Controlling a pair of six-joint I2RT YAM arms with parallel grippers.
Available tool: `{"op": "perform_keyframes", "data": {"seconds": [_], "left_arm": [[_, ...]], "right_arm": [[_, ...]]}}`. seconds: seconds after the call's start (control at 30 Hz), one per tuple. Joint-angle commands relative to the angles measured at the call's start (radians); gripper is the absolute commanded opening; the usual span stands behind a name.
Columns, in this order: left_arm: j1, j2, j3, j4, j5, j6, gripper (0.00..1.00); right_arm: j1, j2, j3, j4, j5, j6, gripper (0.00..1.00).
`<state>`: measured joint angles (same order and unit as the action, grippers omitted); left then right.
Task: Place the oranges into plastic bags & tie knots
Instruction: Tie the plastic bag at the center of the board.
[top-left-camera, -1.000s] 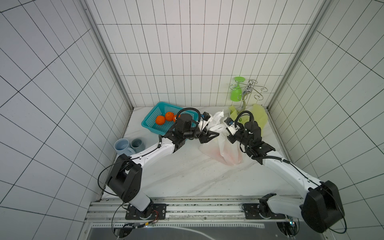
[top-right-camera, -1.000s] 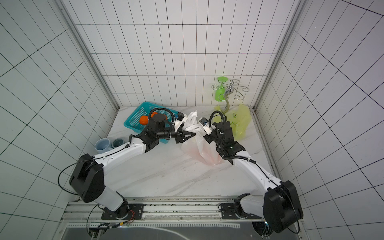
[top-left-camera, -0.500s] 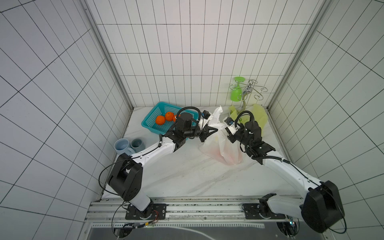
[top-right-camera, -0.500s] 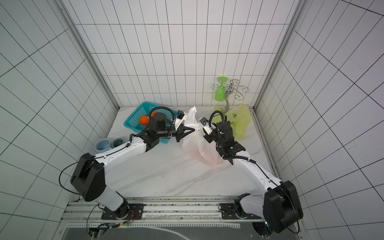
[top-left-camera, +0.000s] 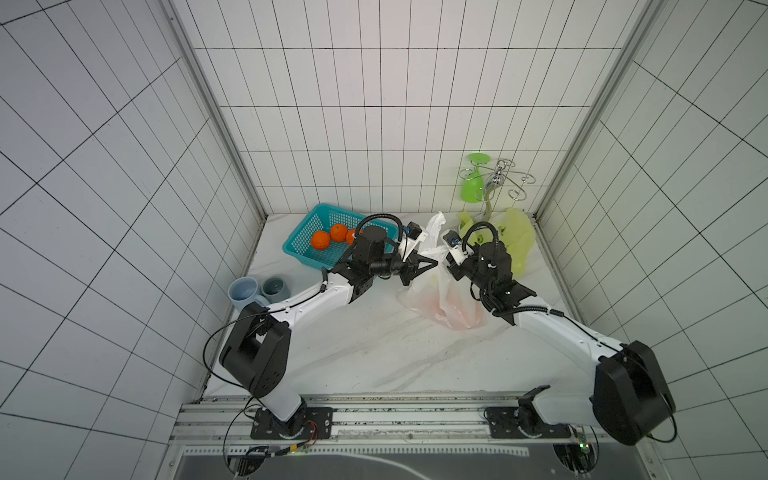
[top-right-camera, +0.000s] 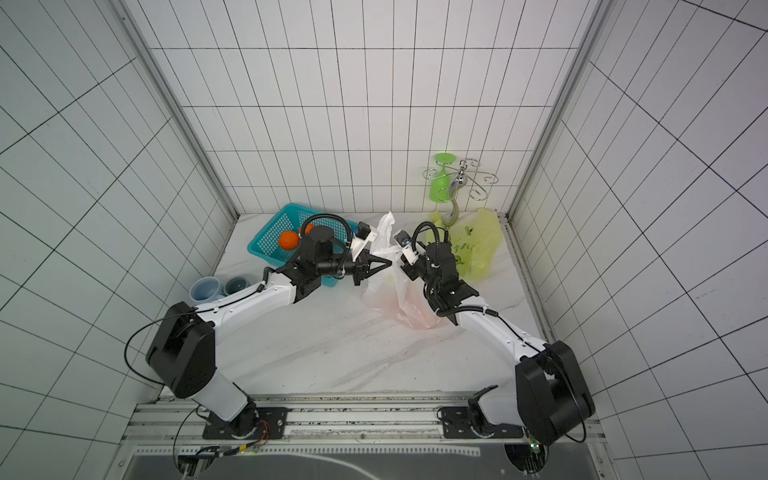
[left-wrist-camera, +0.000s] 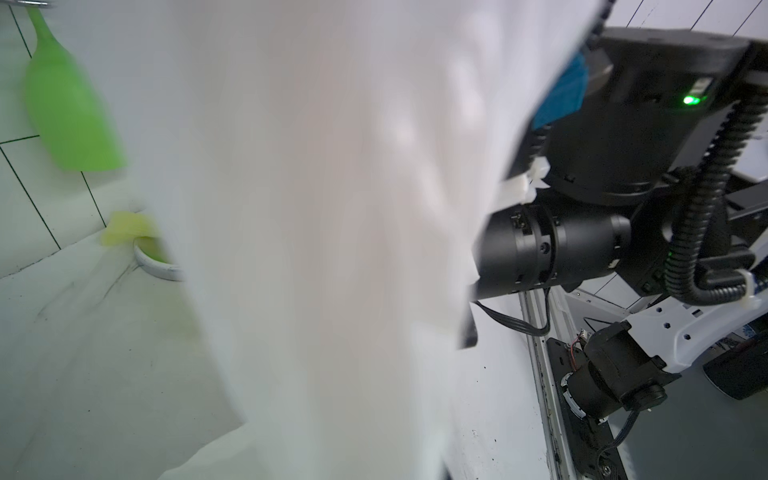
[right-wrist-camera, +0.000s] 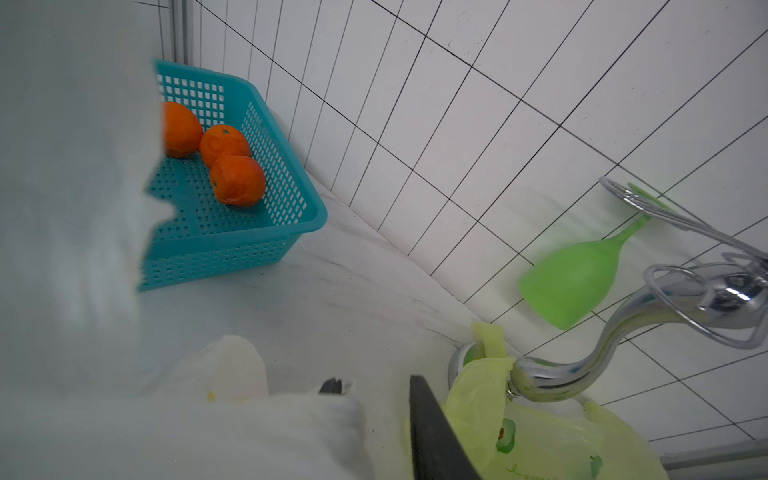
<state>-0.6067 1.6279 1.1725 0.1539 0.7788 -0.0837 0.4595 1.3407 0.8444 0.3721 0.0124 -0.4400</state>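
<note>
Beside the teal basket (top-left-camera: 300, 227), left gripper (top-left-camera: 433, 263) tight on white bag (top-left-camera: 448, 305) (right gripper (right-wrist-camera: 374, 388): state unclear).

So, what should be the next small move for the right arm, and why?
Probably close the right gripper on the white bag, whose plastic lies against it. The left gripper is shut on the bag's top, the right jaws stand apart, and tying needs both sides held.
</note>
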Motion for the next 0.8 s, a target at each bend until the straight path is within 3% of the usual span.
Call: {"op": "perform_keyframes", "data": {"seconds": [0.0,0.23,0.33,0.43,0.53,0.6,0.7,0.77], "left_arm": [[0.009,0.023,0.028,0.024,0.021,-0.063,0.0],[0.022,0.036,0.051,-0.003,-0.011,-0.053,0.0],[0.024,0.047,0.071,-0.03,-0.011,-0.013,0.0],[0.024,0.056,0.089,-0.06,0.007,0.07,0.0],[0.03,0.06,0.098,-0.086,0.061,0.165,0.0],[0.037,0.06,0.09,-0.088,0.109,0.219,0.0],[0.042,0.055,0.078,-0.092,0.164,0.284,0.0],[0.041,0.05,0.073,-0.113,0.188,0.331,0.0]], "right_arm": [[0.009,-0.013,0.03,0.155,0.163,0.028,0.2],[0.011,-0.072,-0.018,0.144,0.268,-0.002,0.15],[0.011,-0.101,-0.018,0.075,0.266,-0.009,0.23],[0.007,-0.14,0.004,-0.06,0.202,-0.028,0.36],[-0.032,-0.206,0.049,-0.268,-0.038,-0.069,0.49],[-0.093,-0.244,0.108,-0.419,-0.291,-0.092,0.68],[-0.178,-0.244,0.193,-0.544,-0.65,-0.063,0.73],[-0.183,-0.21,0.249,-0.572,-0.794,-0.036,0.75]]}}
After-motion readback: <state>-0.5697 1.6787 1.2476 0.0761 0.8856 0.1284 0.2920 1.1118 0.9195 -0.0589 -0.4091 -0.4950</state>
